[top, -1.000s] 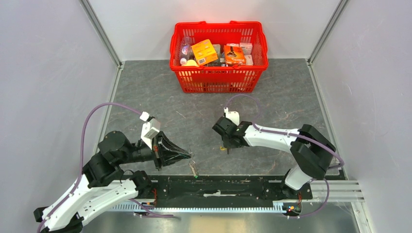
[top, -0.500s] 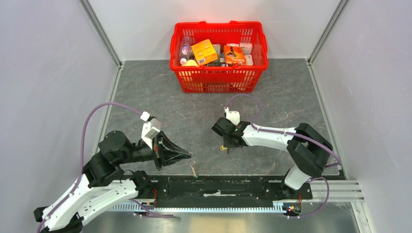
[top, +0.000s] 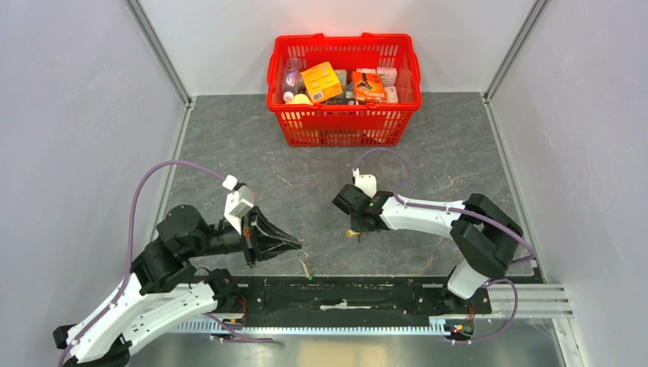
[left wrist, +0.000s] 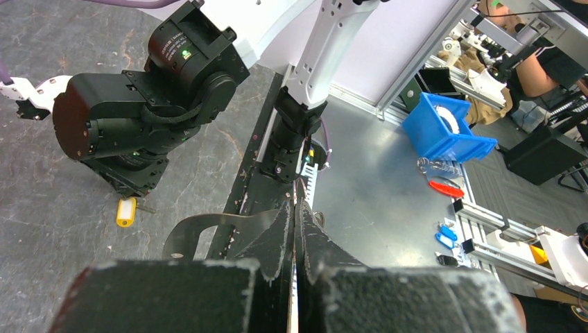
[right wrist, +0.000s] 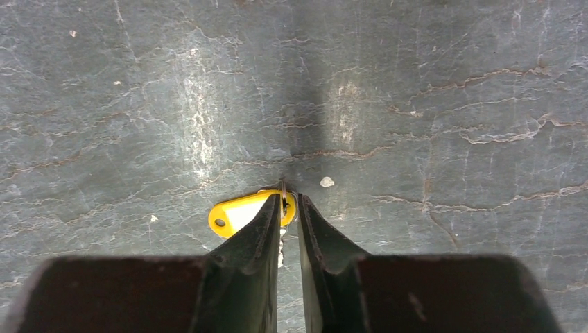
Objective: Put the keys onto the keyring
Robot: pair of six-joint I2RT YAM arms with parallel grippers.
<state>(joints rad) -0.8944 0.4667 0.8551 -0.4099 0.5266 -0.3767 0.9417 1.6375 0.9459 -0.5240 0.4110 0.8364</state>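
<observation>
Yellow key (right wrist: pixel 234 214) sits edge-first between right fingers (right wrist: pixel 255 239), well apart from basket (top: pixel 344 126).

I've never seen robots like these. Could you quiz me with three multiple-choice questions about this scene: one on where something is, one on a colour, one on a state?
1. Where does the red basket stand?
A) at the far end of the table
B) between the two arm bases
C) on the floor

2. What colour is the key beneath the right gripper?
A) blue
B) yellow
C) white

3. How are the fingers of the left gripper set?
A) spread wide
B) pressed together
C) out of view

Answers:
1 A: the top view shows it at the far end.
2 B: the right wrist view shows a yellow head at the fingertips.
3 B: the left wrist view shows no gap between them.
</observation>
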